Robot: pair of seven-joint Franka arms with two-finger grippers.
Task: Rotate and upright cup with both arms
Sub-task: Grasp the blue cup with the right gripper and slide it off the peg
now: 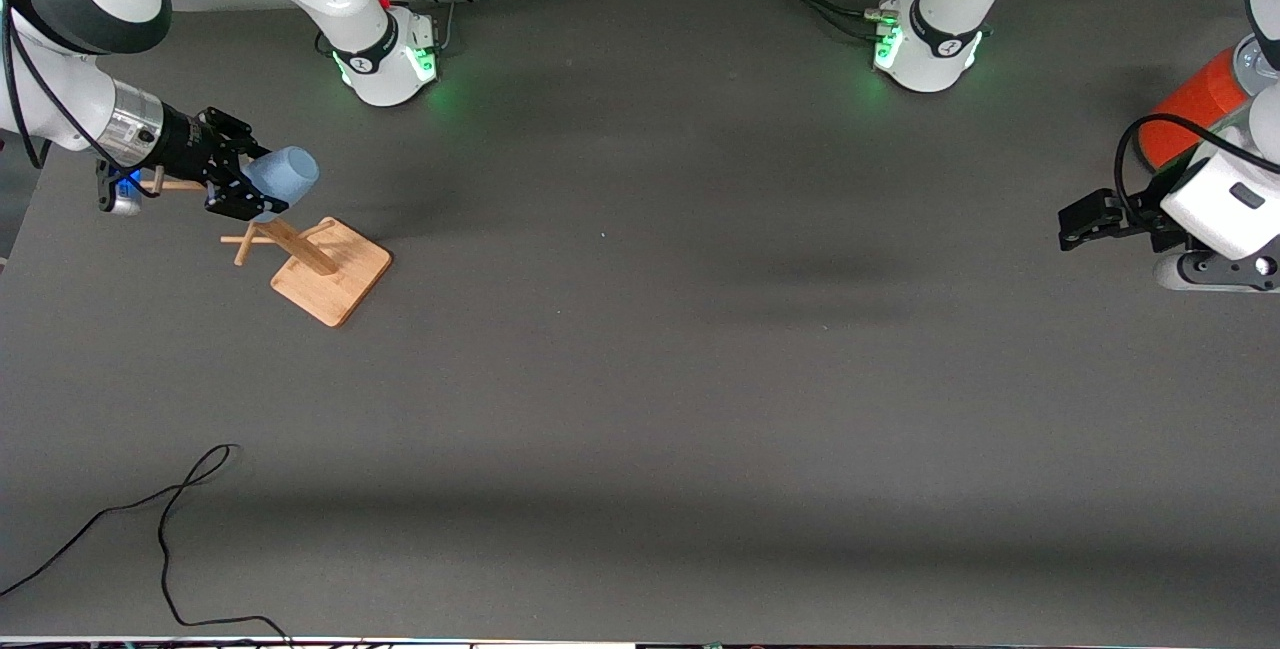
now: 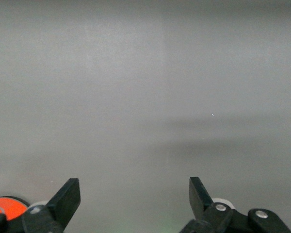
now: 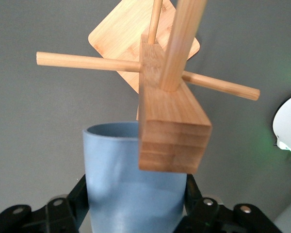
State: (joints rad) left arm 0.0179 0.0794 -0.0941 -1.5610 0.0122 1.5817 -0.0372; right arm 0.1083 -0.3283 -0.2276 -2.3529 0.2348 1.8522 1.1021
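My right gripper (image 1: 258, 189) is shut on the pale-blue cup (image 1: 285, 172) and holds it on its side in the air, beside the upper part of the wooden rack (image 1: 335, 274) at the right arm's end of the table. In the right wrist view the fingers (image 3: 80, 191) press both sides of the cup (image 3: 121, 184). Its open mouth points away from the gripper, and the rack's post (image 3: 172, 131) hides part of the rim. My left gripper (image 1: 1085, 219) is open and empty, high over bare table at the left arm's end; its wrist view (image 2: 134, 194) shows only table between the fingers.
The rack has a square bamboo base and several pegs sticking out from its post. An orange-red can (image 1: 1195, 109) stands beside the left arm, also showing in the left wrist view (image 2: 2, 206). A black cable (image 1: 170, 519) lies on the table near the front camera.
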